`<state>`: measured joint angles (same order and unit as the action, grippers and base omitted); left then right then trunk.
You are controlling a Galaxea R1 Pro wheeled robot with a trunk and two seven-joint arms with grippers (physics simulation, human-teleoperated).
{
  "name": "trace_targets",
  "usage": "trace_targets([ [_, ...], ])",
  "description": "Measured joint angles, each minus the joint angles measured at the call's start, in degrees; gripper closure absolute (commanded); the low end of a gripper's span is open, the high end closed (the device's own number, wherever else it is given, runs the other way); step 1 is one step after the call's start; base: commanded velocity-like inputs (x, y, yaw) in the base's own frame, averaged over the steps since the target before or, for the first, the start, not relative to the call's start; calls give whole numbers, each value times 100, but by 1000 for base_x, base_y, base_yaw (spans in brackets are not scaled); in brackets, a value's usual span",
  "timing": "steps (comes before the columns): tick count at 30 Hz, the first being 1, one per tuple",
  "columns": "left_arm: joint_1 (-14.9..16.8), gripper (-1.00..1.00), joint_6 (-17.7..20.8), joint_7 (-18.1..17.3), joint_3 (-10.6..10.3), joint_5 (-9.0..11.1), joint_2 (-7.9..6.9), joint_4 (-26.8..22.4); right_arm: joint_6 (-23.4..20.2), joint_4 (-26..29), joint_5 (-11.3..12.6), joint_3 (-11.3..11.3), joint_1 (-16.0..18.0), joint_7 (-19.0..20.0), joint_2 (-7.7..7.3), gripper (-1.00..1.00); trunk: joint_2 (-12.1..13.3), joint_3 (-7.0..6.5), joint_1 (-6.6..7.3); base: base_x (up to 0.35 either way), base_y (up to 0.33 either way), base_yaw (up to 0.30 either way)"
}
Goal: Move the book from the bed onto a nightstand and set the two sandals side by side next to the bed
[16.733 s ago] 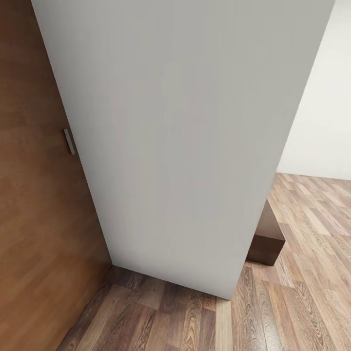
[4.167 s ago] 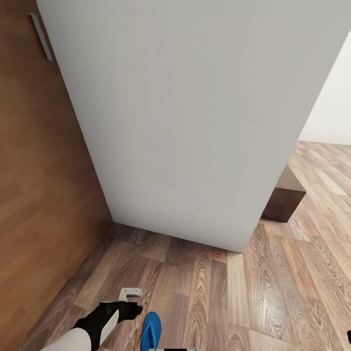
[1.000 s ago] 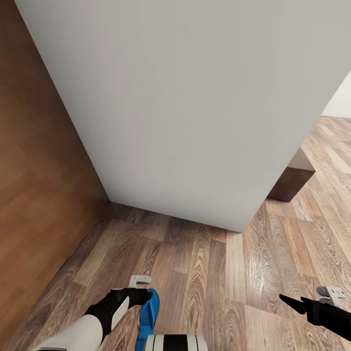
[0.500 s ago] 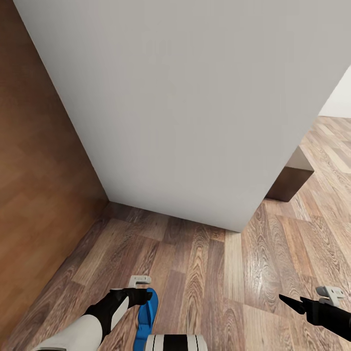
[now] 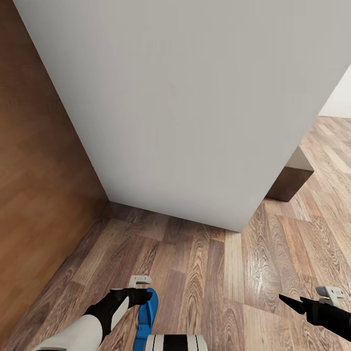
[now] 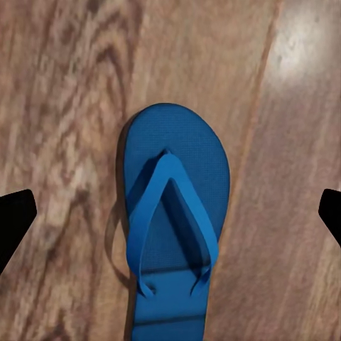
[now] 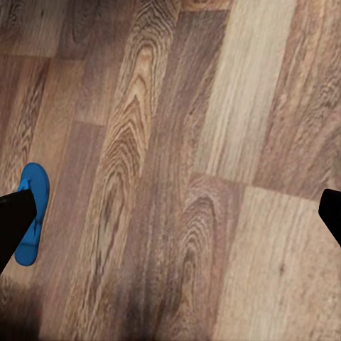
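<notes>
One bright blue sandal (image 5: 147, 310) lies flat on the wood-plank floor (image 5: 204, 273), straps up, a short way from a light-grey wall (image 5: 185, 107). My left gripper (image 5: 145, 294) hovers over its toe end. In the left wrist view the sandal (image 6: 174, 213) lies below the left gripper (image 6: 170, 220), whose fingers stand wide apart and open, not touching it. My right gripper (image 5: 291, 302) hangs open over bare floor further right. The right wrist view catches the sandal (image 7: 32, 213) beside one finger of the right gripper (image 7: 170, 220). The book, the other sandal and the nightstand are out of view.
A tall brown wood panel (image 5: 39, 161), probably a door or cabinet front, rises at the left and meets the wall in a corner. A dark brown block (image 5: 288, 183) sticks out from behind the wall at the right. Open plank floor stretches between my arms and to the right.
Nothing has moved in the last second. Since the older frames, the view has shifted and tilted down, bringing both arms and the sandal into the picture.
</notes>
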<state>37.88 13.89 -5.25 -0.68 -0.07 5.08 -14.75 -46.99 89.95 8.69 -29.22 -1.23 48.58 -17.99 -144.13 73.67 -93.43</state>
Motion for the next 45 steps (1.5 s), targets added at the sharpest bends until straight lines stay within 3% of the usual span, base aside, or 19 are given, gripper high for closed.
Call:
trace_targets([
  [33,-9,-100,-8,1,11,10,-16,0,8,0,0,0,-2,8,6,-100,0,0,0,0,-23,0],
  [40,-9,-100,-8,2,13,14,-15,0,9,0,-1,0,1,7,5,-100,-9,154,-18,0,0,0],
  [45,-6,-100,-8,3,18,16,-9,-5,9,0,0,3,-3,2,6,-100,-9,155,-18,0,0,0],
])
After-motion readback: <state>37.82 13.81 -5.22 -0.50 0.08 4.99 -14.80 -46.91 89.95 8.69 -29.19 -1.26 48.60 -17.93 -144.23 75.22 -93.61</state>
